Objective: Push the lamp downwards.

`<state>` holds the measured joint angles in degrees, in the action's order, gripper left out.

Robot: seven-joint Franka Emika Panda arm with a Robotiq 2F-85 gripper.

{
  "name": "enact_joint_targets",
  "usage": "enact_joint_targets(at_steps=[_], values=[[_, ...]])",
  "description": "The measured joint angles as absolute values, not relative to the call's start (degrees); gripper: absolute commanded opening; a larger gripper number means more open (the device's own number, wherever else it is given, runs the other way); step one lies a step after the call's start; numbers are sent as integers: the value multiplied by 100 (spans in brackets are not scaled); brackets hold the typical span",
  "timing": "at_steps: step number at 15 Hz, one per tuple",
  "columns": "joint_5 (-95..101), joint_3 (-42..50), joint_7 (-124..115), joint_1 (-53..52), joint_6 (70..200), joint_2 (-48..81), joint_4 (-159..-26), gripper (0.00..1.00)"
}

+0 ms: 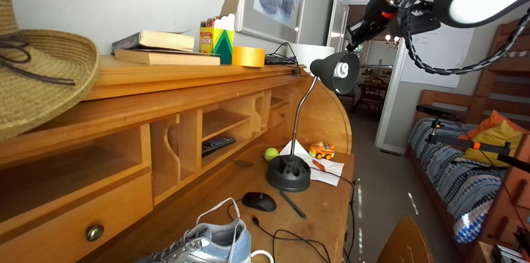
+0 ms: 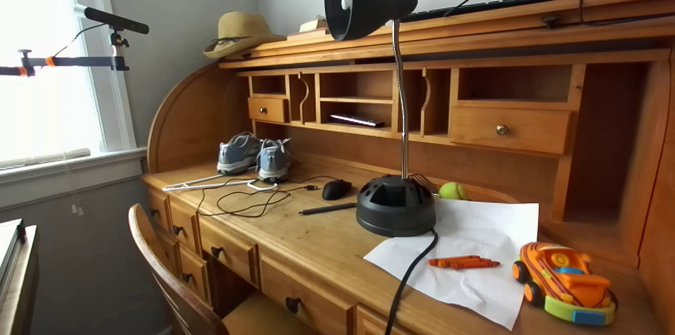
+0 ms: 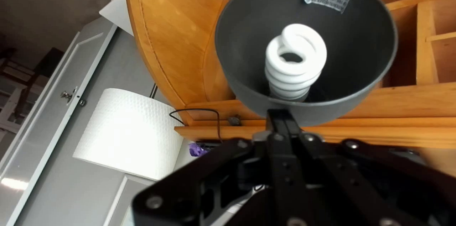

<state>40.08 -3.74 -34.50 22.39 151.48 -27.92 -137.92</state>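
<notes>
Lamp (image 1: 295, 126), in an exterior view: it is standing upright on the tabletop (image 1: 327, 215), its round base (image 1: 288, 177) resting flat and its black head (image 1: 328, 73) facing sideways around a white spiral bulb (image 1: 341, 70).
Tool (image 1: 352, 40): it is hovering right by the head's upper rim; whether the two are touching, I cannot tell.
Mouse (image 1: 259, 201): it is lying near the base, with a dark pen (image 1: 293, 204) lying beside it.
Upper shelf (image 1: 165, 78): it is carrying books (image 1: 165, 56), a crayon box (image 1: 217, 39) and an orange tape roll (image 1: 248, 56).
Lamp (image 2: 404, 113), in an exterior view: it is standing with its head well above the tabletop, its cord (image 2: 406, 283) running over a sheet of white paper (image 2: 490, 229).
Orange crayons (image 2: 461, 262): they are lying on the paper, a toy car (image 2: 567, 282) standing near them.
Shoes (image 2: 274, 163): two are standing on the tabletop, beyond the mouse.
Tool, in the wrist view: its fingers (image 3: 279, 128) are lying together side by side, holding nothing that shows; their tips are overlapping the head's near rim in this view.
Bulb: it is sitting inside the head.
</notes>
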Motion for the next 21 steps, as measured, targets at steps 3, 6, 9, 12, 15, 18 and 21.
enact_joint_targets(at_steps=[3,6,9,12,15,18,21], values=[[4008,-280,-3347,2238,15147,-2821,-13982,0],[4005,-220,-3240,2237,15147,-2821,-14119,0],[3969,-176,-3134,2220,15130,-2820,-14215,0],[3846,-130,-2929,2174,15086,-2819,-14290,0],[3681,-93,-2666,2134,15025,-2816,-14316,0],[3529,-180,-2535,2009,14848,-2844,-14370,0],[3337,-454,-2553,1750,14536,-2878,-14501,0]])
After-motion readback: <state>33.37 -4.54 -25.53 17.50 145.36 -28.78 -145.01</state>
